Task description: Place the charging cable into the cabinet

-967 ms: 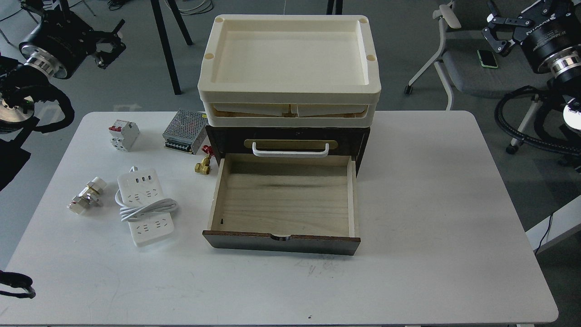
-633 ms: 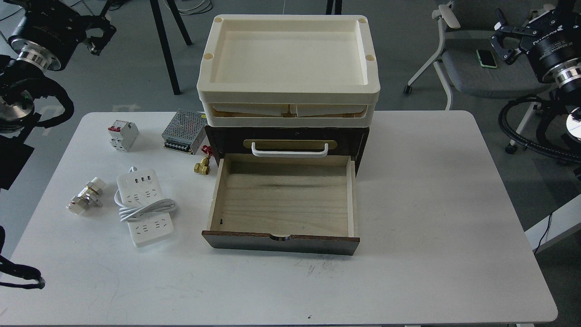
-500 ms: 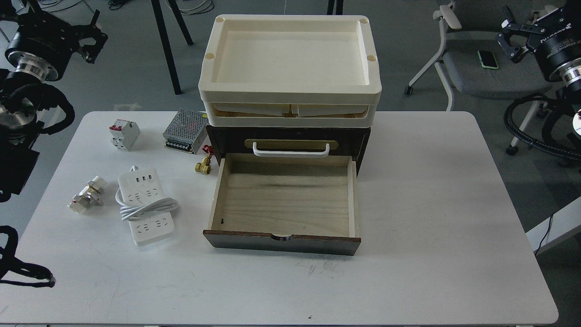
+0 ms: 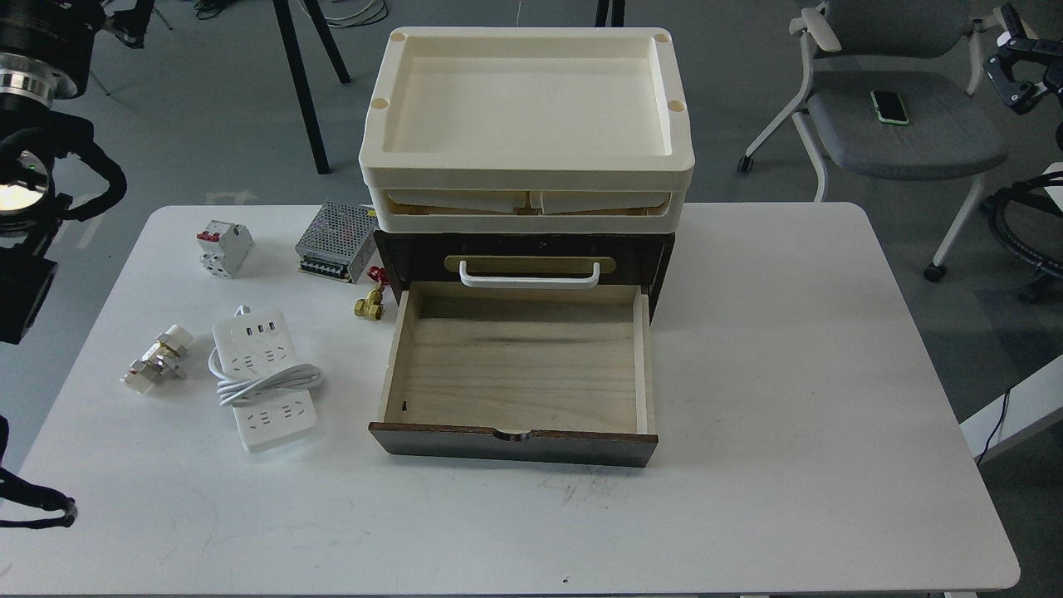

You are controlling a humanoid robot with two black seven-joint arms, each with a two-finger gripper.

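the charging cable (image 4: 264, 379) lies flat on the white counter (image 4: 789, 399), its cord looped across it, just left of the cabinet (image 4: 523, 332), whose lower drawer (image 4: 515, 374) is pulled out. cream trays (image 4: 527, 124) sit on the cabinet. the right tool (image 4: 1020, 71) shows only partly at the top right edge, so i cannot tell its grip; the left tool shows partly at the top left edge

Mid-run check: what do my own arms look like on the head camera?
Both are black. The left arm has a thick round housing with a bright metal ring and a ribbed black cable loop. The right arm shows a black pincer and ribbed black hose. No markings are readable.
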